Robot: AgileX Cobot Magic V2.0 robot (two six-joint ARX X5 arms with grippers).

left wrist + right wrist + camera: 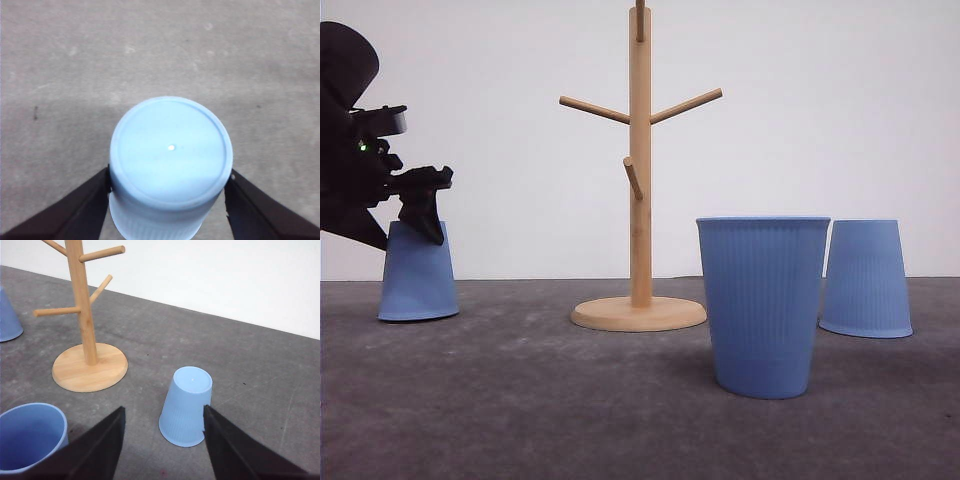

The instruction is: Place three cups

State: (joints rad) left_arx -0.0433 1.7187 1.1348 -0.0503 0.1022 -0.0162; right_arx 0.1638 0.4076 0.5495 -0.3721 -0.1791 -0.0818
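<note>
Grey table (520, 400), matte, slightly mottled with small specks and scuffs; plain white wall (820, 100) behind, meeting the table at a straight far edge. Wooden peg stand (640, 180) upright at centre on its round base. Three blue cups: left cup (417, 275) upside down at the far left, middle cup (763, 305) upright, mouth up, nearest the camera and right of the stand, right cup (866, 277) upside down, far right. All stand apart on the table. Left pincer (167, 200) sits around the left cup, fingers (75, 215) at both its sides, touching or nearly so; a firm grip cannot be told. Right pincer (162, 440) is released, jaws wide, above the table near the right cup, holding nothing.
</note>
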